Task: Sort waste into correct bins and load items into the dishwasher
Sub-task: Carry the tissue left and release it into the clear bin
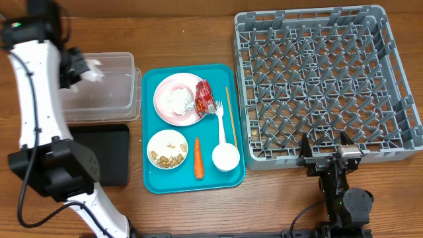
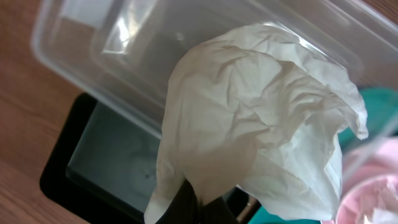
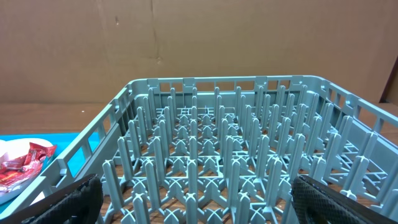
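The left fingers (image 2: 189, 208), clamped on a crumpled white napkin (image 2: 261, 124), hang over the clear tub (image 1: 112, 99) at the left of the counter (image 1: 198, 211). The black tray (image 1: 106, 155) lies just beside the tub. The right fingers (image 3: 65, 199) stand spread wide and empty at the near wall of the grey dish rack (image 1: 317, 79). Between them, a teal tray (image 1: 151, 182) carries a pink plate (image 1: 165, 99) with a second napkin (image 1: 180, 99), a red wrapper (image 1: 203, 96), fork (image 1: 220, 122), chopstick (image 1: 227, 106), carrot (image 1: 197, 158), cup (image 1: 225, 157) and a bowl (image 1: 167, 149) of food bits.

The napkin (image 2: 261, 118) hides little of the left end effector (image 1: 85, 69); edges crop the tub (image 2: 118, 59).
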You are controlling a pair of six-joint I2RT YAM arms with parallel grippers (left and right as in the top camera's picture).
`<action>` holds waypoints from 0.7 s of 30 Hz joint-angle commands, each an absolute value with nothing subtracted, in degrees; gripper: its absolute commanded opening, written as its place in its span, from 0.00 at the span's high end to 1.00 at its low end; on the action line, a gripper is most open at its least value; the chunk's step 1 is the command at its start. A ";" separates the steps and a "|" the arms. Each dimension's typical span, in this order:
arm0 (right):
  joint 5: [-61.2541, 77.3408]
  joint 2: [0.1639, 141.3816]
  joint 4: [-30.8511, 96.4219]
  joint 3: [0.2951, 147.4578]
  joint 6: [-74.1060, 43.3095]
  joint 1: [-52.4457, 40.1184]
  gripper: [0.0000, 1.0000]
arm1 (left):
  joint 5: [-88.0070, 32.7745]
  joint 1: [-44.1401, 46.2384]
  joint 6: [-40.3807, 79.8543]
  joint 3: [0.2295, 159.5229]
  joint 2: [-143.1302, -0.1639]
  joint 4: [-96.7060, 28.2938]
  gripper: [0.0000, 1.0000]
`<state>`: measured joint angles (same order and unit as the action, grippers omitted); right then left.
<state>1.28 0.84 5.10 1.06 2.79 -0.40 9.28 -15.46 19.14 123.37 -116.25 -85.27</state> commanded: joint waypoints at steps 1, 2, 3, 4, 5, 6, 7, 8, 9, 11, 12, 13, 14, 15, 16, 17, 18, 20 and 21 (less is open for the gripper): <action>1.41 0.23 4.69 0.45 2.87 -0.21 0.00 | 8.03 -19.16 22.15 122.96 -114.30 -85.19 0.96; 1.41 0.23 4.71 0.45 2.85 -0.21 0.00 | 7.79 -20.14 22.39 122.32 -114.30 -84.97 0.96; 1.41 0.23 4.71 0.45 2.85 -0.21 0.00 | 7.55 -21.02 22.55 121.58 -114.30 -84.51 0.96; 1.41 0.23 4.71 0.45 2.87 -0.21 0.00 | 7.33 -21.76 22.57 120.73 -114.30 -83.77 0.96; 1.41 0.23 4.71 0.45 2.85 -0.21 0.00 | 7.22 -22.37 22.55 119.85 -114.30 -82.91 0.96; 1.41 0.23 4.71 0.45 2.85 -0.21 0.00 | 7.25 -22.94 22.55 118.63 -114.30 -81.67 0.96; 1.41 0.23 4.71 0.45 2.85 -0.21 0.00 | 7.27 -23.33 22.55 117.51 -114.32 -80.51 0.96; 1.41 0.23 4.71 0.45 2.85 -0.21 0.00 | 7.25 -23.68 22.55 116.40 -114.30 -79.33 0.96; 1.41 0.23 4.71 0.45 2.85 -0.21 0.00 | 7.49 -23.99 22.57 115.24 -114.32 -78.02 0.96; 1.41 0.23 4.71 0.45 2.85 -0.21 0.00 | 7.49 -24.51 22.81 112.60 -114.32 -74.98 0.96; 1.41 0.23 4.71 0.45 2.87 -0.21 0.00 | 7.46 -24.84 23.20 111.46 -114.34 -73.71 0.96; 1.41 0.23 4.71 0.45 2.85 -0.21 0.00 | 7.46 -25.17 23.42 110.19 -114.41 -72.25 0.96; 1.41 0.23 4.69 0.45 2.85 -0.21 0.00 | 7.46 -25.41 23.42 109.14 -114.41 -70.94 0.96; 1.41 0.23 4.71 0.45 2.85 -0.21 0.00 | 7.46 -25.65 23.40 108.22 -114.41 -69.69 0.96; 1.41 0.23 4.69 0.45 2.85 -0.21 0.00 | 7.46 -25.89 23.40 107.53 -114.41 -68.71 0.96; 1.41 0.23 4.69 0.45 2.85 -0.21 0.00 | 7.46 -26.13 23.40 106.96 -114.43 -67.96 0.96; 1.41 0.23 4.71 0.45 2.85 -0.21 0.00 | 7.46 -26.37 23.40 106.56 -114.43 -67.31 0.96; 1.41 0.23 4.71 0.45 2.85 -0.21 0.00 | 7.49 -26.81 23.40 106.19 -114.43 -66.19 0.96; 1.41 0.23 4.71 0.45 2.85 -0.21 0.00 | 7.46 -27.05 23.40 106.17 -114.45 -65.67 0.96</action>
<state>1.28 0.84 5.08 1.06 2.79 -0.40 7.92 -26.02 22.39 106.61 -115.85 -66.67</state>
